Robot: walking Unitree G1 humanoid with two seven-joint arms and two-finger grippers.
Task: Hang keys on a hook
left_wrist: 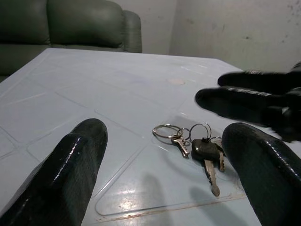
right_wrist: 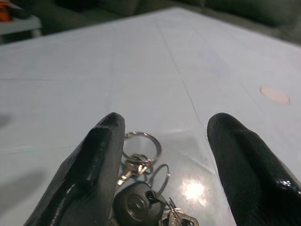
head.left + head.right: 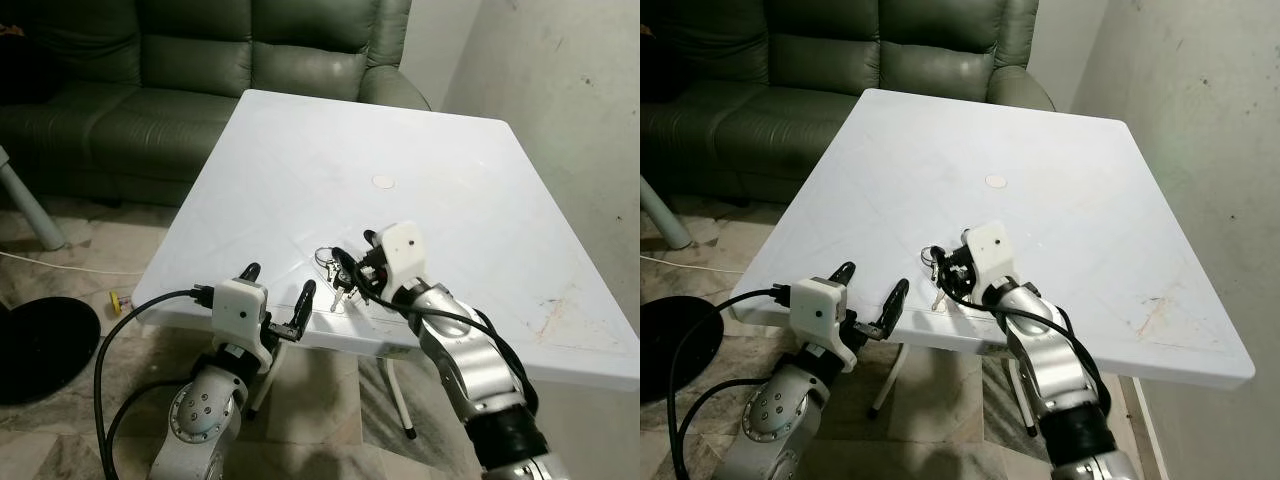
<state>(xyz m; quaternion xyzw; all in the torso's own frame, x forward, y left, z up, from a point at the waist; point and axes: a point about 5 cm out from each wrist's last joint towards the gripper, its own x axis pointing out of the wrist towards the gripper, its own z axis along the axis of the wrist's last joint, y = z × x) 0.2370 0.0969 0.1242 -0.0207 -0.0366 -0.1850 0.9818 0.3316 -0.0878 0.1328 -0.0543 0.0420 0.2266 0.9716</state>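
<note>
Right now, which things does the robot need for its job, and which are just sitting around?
For the job:
- keys, lying flat on the white table
- right gripper, open, right over the keys
- left gripper, open, at the table's near edge

Just sitting around:
- green sofa
- small round disc on the table
- black round thing on the floor

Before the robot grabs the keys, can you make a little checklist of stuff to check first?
1. Keys lying flat on the white table, near its front edge: ok.
2. Right end effector open, fingers above the key bunch: ok.
3. Right end effector closed on the keys: not ok, nothing is gripped yet.
4. Left end effector open and set back at the table edge, apart from the keys: ok.
5. Key rings free, with nothing lying on them: ok.
6. Hook to hang them on: cannot tell where it is.
</note>
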